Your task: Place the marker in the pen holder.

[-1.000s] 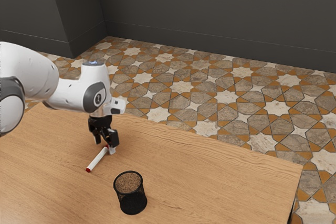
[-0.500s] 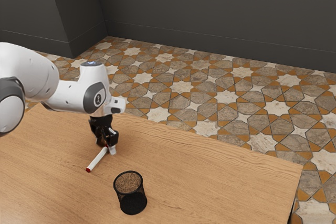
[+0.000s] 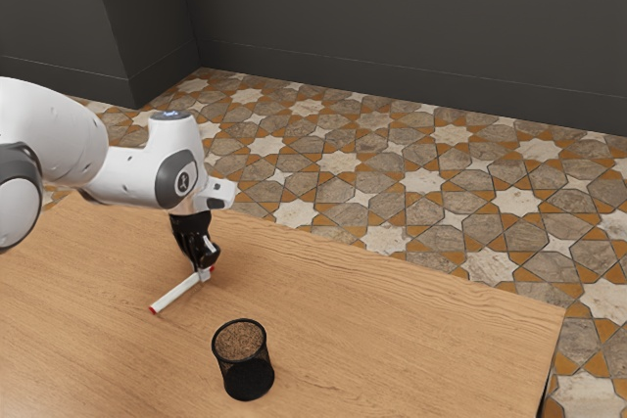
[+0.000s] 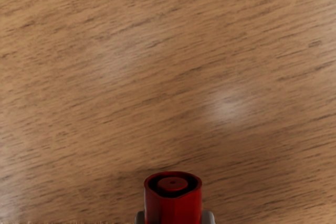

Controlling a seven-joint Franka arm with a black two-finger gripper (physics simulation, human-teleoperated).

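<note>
White red-ended marker (image 3: 176, 294): pinched in black two-finger gripper (image 3: 204, 274), grasping step; next, lift toward black mesh pen holder (image 3: 247, 375).

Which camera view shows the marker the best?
The exterior view: there the marker appears at nearly full length, a white body with red at both ends, in the gripper. The wrist view gives a close look at one red end.

You get soft, even light in the exterior view, with the dark walls (image 3: 392, 26) staying muted. In the wrist view, you see two hazy patches of glare (image 4: 227, 107) on the tabletop (image 4: 79, 103), which darkens near the marker's red end (image 4: 173, 205).
</note>
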